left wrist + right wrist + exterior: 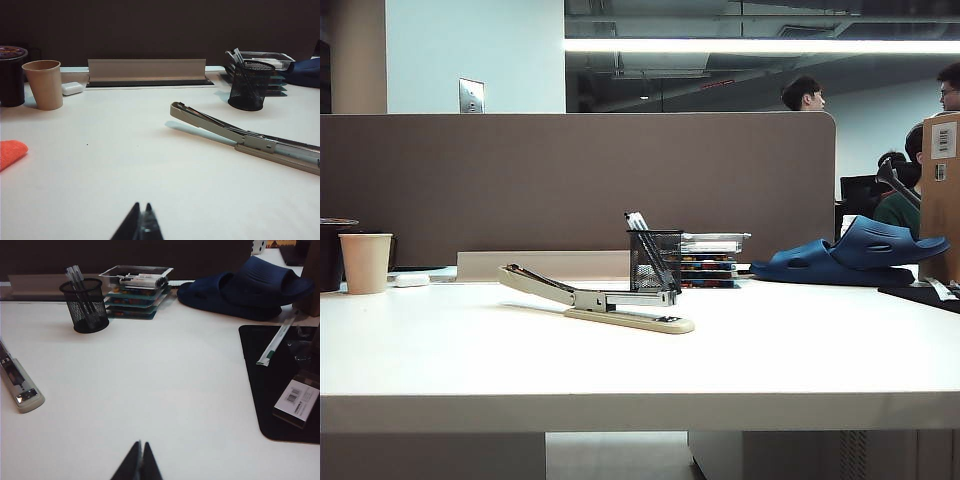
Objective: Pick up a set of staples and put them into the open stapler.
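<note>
Both grippers hang above the white table [640,360], and neither appears in the exterior view. Left gripper [140,223]: dark fingertips pressed together, holding nothing, over bare tabletop. Right gripper [139,462]: fingertips likewise closed tight and empty.

Ahead of the left gripper and off toward the right arm's side lies the stapler [250,140], open, its thin hinged arm raised at a slant from the base (the metal channel is exposed). From the right gripper, only the stapler's near end [17,387] shows, off toward the left arm's side. No set of staples can be made out in any view.

Beyond the stapler stands a black mesh cup [655,260] holding pens. Far ahead of the left gripper are a paper cup [44,84] and a small white oblong [72,88]; an orange cloth [11,152] lies nearer. A black mat [282,385] lies beside the right gripper, blue slippers [245,287] farther ahead.
</note>
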### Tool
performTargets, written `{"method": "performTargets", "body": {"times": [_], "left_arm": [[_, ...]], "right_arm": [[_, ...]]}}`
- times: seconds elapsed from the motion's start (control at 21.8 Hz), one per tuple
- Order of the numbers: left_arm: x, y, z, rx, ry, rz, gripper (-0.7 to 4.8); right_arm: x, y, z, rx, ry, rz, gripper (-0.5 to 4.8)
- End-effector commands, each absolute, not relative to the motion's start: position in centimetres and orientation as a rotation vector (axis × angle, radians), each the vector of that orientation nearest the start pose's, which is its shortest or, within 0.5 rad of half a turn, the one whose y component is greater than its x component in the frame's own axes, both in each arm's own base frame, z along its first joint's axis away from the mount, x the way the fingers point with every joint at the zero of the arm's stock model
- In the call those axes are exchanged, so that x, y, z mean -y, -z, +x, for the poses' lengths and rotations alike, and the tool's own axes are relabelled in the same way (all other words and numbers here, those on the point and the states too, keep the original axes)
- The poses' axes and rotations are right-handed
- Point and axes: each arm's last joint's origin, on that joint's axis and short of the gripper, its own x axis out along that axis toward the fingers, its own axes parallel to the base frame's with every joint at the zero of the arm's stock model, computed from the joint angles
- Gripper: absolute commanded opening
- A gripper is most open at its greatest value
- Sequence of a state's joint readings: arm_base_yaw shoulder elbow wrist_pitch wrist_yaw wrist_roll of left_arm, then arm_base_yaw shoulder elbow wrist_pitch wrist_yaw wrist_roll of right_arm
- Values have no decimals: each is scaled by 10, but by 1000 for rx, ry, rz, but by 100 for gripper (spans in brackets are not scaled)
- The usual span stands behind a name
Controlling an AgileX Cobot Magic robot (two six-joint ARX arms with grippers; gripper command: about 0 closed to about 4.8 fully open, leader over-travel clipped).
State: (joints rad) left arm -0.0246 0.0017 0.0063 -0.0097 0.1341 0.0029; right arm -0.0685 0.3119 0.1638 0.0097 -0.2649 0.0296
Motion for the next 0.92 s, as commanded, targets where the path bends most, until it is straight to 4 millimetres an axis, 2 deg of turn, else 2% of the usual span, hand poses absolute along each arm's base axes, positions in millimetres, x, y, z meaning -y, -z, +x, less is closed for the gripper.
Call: {"method": "performTargets", "body": {"times": [0.05,0.32,0.64,0.92], "left_arm": [[6,-167,97,17,158,1,-6],[6,-168,97,26,158,1,-6],[6,-169,97,32,158,0,-6],[7,-167,97,11,184,-12,-6]], "right_arm": [[1,-187,114,-61,-176,33,-9],[1,-167,114,0,-170,23,-9],[1,-170,114,39,-174,16,-9],[0,-183,108,172,-175,-5,-9]]}}
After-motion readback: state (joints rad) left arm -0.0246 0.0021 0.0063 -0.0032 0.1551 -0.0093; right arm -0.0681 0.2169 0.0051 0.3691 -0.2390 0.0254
